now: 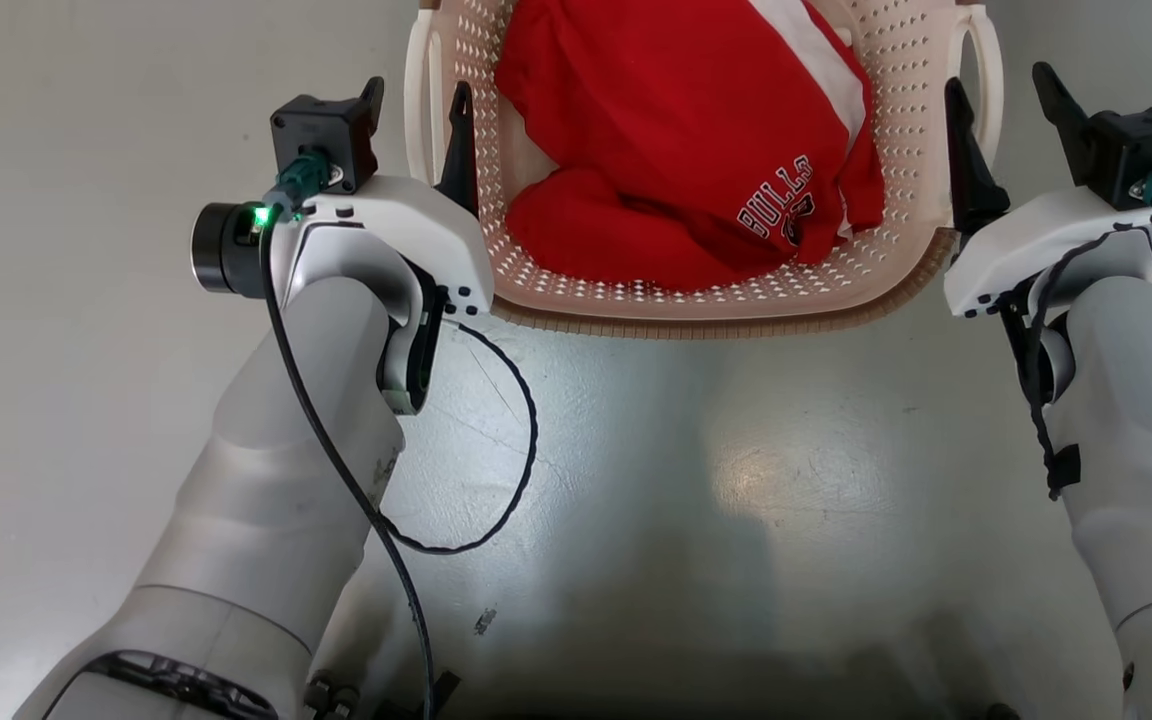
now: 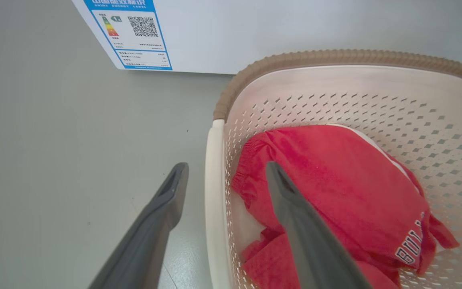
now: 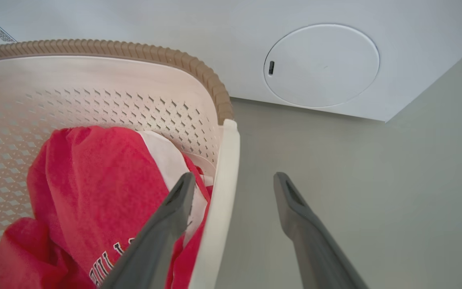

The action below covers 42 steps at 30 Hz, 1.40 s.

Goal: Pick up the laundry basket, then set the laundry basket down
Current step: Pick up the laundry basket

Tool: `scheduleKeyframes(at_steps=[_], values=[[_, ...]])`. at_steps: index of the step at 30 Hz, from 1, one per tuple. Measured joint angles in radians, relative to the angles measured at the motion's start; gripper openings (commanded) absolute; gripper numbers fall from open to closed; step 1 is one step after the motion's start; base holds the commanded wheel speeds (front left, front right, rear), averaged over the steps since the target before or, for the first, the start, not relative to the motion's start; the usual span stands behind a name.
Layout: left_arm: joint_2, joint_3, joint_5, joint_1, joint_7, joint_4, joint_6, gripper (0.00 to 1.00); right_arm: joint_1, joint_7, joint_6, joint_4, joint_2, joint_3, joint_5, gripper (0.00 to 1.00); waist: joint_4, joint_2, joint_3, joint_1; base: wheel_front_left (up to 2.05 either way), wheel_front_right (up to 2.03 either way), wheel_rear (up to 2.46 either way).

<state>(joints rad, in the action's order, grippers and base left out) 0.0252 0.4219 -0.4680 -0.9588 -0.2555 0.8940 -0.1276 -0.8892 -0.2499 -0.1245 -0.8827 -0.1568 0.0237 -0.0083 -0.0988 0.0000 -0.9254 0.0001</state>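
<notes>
The laundry basket (image 1: 696,320), cream, perforated and brown-rimmed, sits straight ahead of me and holds a red garment (image 1: 686,130) with white lettering. My left gripper (image 1: 416,105) is open and straddles the basket's left white handle (image 1: 423,90), one finger inside the basket and one outside. From the left wrist, the gripper (image 2: 227,168) brackets that handle (image 2: 213,192) with gaps on both sides. My right gripper (image 1: 1003,100) is open the same way around the right handle (image 1: 981,60). From the right wrist, the gripper (image 3: 234,178) has the handle (image 3: 223,192) between its fingers.
A large white washing machine (image 2: 295,28) stands just beyond the basket, with a blue energy label (image 2: 134,32) and a round cover (image 3: 323,64). Grey floor (image 1: 716,480) lies on both sides of the basket and between my arms. A black cable (image 1: 516,400) loops off my left wrist.
</notes>
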Motion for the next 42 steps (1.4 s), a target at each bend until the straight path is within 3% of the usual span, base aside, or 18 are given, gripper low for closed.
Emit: scheduleKeyframes(at_steps=[25, 42], values=[[-0.002, 0.170, -0.149, -0.169, 0.006, 0.292, 0.031, 1.00, -0.177, -0.001, 0.000, -0.278, 0.041, -0.129, 0.083, 1.00, 0.025, 0.0001, -0.035, 0.0000, 0.00, 0.00, 0.00], [-0.002, 0.274, -0.225, -0.222, 0.062, 0.350, 0.031, 1.00, -0.243, -0.001, 0.000, -0.389, 0.060, -0.202, 0.155, 1.00, 0.039, 0.0000, -0.032, 0.0000, 0.00, 0.00, 0.00]])
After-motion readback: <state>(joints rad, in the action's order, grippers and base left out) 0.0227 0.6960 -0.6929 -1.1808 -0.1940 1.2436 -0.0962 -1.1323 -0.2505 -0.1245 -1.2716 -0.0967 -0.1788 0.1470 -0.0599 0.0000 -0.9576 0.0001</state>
